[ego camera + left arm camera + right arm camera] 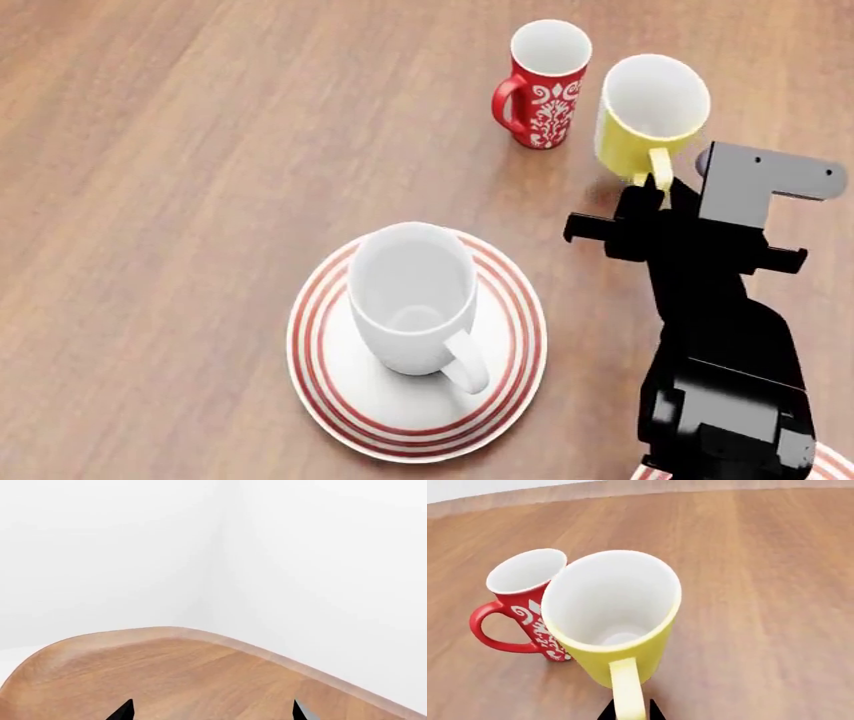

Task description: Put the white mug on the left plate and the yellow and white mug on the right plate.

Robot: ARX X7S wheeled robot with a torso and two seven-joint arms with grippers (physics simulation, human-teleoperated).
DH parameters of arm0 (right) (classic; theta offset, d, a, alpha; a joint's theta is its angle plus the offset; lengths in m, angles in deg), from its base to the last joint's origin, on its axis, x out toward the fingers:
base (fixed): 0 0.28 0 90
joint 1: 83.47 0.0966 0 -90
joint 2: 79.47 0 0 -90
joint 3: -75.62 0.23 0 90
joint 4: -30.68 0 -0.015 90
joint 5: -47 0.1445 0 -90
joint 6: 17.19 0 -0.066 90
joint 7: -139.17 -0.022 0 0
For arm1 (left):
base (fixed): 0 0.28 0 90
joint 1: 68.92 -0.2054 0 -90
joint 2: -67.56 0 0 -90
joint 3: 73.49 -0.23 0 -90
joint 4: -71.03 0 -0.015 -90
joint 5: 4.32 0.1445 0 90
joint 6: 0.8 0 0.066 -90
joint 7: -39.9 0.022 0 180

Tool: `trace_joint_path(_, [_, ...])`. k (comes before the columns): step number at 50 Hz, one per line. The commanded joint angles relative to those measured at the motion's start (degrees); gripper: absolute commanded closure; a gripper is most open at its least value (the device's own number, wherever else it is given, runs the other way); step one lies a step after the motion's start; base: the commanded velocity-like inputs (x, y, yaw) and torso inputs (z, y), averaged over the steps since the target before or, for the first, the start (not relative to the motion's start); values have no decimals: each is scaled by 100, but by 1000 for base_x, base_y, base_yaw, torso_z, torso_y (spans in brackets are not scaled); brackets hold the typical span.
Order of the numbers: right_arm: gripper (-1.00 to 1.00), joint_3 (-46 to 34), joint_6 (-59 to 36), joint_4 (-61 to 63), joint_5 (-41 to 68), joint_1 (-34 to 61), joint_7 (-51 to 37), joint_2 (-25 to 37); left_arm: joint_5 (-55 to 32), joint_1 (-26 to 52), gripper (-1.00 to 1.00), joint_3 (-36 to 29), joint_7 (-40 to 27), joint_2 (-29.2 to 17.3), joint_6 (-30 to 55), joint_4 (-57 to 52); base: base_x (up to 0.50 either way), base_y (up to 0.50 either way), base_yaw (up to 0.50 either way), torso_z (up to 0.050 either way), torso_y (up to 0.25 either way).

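Note:
The white mug (414, 300) stands upright on the left plate (334, 400), its handle pointing to the near right. The yellow and white mug (647, 115) stands on the table beside the red mug, also in the right wrist view (614, 615). My right gripper (654, 195) is closed on the yellow handle (627, 695), a black fingertip tight on each side. Only a sliver of the right plate (835, 464) shows under my right arm. My left gripper (212, 711) is open and empty over bare table; it is out of the head view.
A red mug with a white floral pattern (545, 80) stands just left of the yellow mug, nearly touching it (527, 605). The left wrist view shows the table's rounded wooden edge (167, 632) and white walls beyond.

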Motion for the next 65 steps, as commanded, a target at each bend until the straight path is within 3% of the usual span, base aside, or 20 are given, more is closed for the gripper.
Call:
trace_joint_path(1, [100, 389, 897, 2, 43, -9, 458, -7, -5, 14, -100, -12, -22, -34, 19, -11, 0, 0, 0, 0, 0])
trace_joint_path(16, [100, 270, 1762, 57, -175, -190, 789, -52, -23, 121, -100, -49, -56, -76, 72, 29, 0, 0, 0, 0, 0])
trace_joint_path(20, [100, 291, 893, 1852, -167, -972, 744, -200, -7, 132, -100, -76, -59, -81, 84, 28, 0, 0, 0, 0, 0])
trace_joint_path(27, [100, 261, 106, 3290, -229, -1632, 668, -284, 6, 148, -100, -103, -62, -84, 88, 53, 0, 0, 0, 0, 0])
trace_joint_path(43, [100, 148, 94, 3439, -309, -1724, 508, -274, 3, 139, -100, -96, -62, -87, 79, 51, 0, 0, 0, 0, 0])
trace_joint_path(51, [100, 293, -926, 5556, 96, -2954, 934, -307, 239, -77, -100, -244, -71, 29, 15, -111, 0, 0, 0, 0, 0])
trace_joint_path(65, [100, 418, -1195, 6479, 126, -3663, 962, -39, 220, 197, -100, -351, -69, -37, 137, 39, 0, 0, 0, 0, 0])
